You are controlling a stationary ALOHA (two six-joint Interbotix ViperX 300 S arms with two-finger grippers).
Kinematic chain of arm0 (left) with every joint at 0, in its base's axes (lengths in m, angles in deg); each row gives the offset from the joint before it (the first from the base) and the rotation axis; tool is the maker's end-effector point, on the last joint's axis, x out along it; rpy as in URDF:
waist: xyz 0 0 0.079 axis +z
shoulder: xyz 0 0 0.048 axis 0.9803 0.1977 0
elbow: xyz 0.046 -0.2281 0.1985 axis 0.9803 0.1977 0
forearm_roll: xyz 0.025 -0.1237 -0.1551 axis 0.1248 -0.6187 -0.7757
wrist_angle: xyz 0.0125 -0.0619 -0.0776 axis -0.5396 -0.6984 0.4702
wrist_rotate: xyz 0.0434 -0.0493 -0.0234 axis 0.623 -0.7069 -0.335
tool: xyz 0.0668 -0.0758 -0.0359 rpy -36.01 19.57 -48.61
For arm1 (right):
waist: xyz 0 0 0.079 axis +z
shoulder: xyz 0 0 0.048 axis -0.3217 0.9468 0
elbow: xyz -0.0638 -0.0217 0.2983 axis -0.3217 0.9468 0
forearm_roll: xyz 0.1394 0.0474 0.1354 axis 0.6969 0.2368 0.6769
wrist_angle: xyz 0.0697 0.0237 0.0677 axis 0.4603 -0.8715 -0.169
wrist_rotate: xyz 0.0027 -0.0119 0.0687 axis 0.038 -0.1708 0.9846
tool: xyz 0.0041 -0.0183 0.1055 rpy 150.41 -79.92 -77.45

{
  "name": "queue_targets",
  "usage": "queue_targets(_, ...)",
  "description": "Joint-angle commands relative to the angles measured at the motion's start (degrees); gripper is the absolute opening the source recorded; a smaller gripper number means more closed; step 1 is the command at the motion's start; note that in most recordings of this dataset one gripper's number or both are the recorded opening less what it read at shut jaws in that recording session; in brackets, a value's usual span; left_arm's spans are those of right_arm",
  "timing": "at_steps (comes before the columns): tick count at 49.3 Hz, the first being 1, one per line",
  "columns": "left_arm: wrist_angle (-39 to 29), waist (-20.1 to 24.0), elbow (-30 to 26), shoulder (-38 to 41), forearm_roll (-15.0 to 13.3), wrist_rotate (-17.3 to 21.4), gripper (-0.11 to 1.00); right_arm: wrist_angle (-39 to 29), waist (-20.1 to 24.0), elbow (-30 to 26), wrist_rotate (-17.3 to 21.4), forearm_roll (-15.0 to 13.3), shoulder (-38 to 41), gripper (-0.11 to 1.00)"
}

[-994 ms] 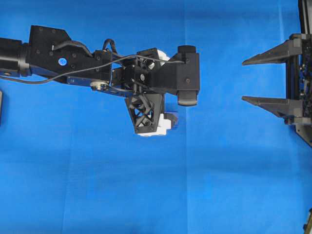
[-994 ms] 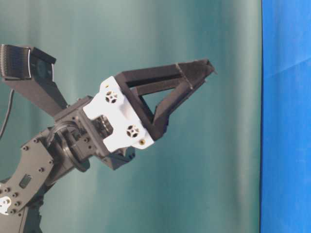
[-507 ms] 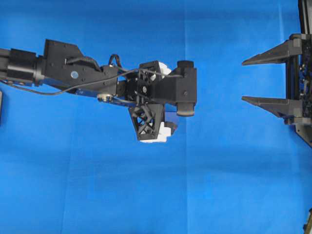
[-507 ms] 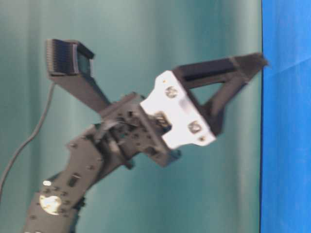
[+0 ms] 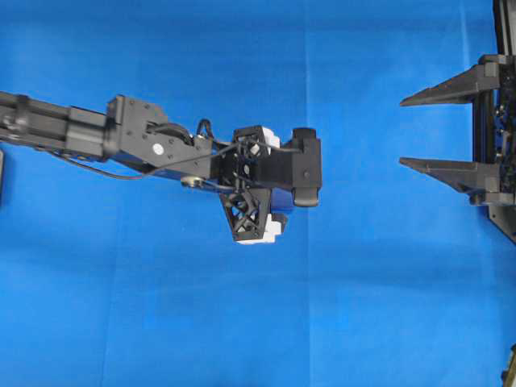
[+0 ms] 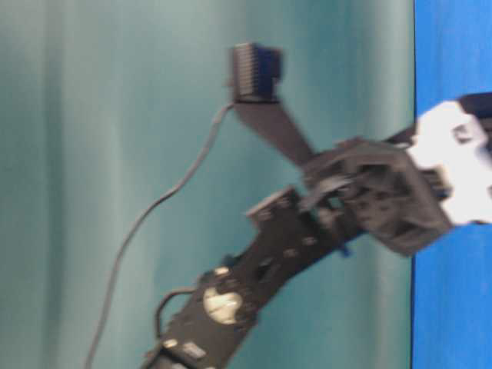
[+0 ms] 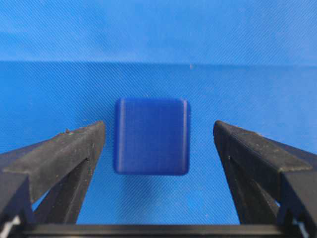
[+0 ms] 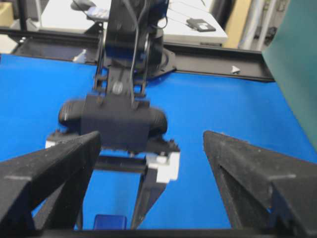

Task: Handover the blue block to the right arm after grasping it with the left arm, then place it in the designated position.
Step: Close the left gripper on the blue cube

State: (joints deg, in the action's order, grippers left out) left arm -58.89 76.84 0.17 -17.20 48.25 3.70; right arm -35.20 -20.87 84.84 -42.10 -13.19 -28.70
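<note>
Blue cloth covers the tabletop, where the block lies between the spread fingers of the left end effector. Grasping is judged underway; closing is called for next. The right end effector is held spread.

Robotics lab. Counter draped in blue cloth, teal backdrop behind, black frame rail along counter edge. Beyond it white desk with cables and small devices. Camera mounted on arm.
</note>
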Motion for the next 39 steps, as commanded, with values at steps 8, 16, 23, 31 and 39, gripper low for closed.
queue_targets(8,1.85,-0.35,-0.79,1.23,0.18,0.0,0.93,0.26,-0.35,-1.14,0.0,0.18,0.7,0.97)
queue_targets(16,2.11,-0.35,-0.7,1.49,0.09,0.09,0.93,0.18,-0.35,-1.14,0.0,0.18,0.79,0.97)
queue_targets(23,2.02,-0.35,-0.62,1.41,0.09,0.35,0.92,0.18,-0.44,-1.14,0.0,0.18,0.88,0.97)
queue_targets(31,1.58,-0.18,-0.62,1.41,0.09,0.35,0.81,0.18,-0.44,-1.14,0.0,0.18,0.79,0.97)
queue_targets(39,1.23,0.18,-0.79,1.41,0.62,0.79,0.48,0.26,-0.44,-1.14,0.0,0.18,0.79,0.97)
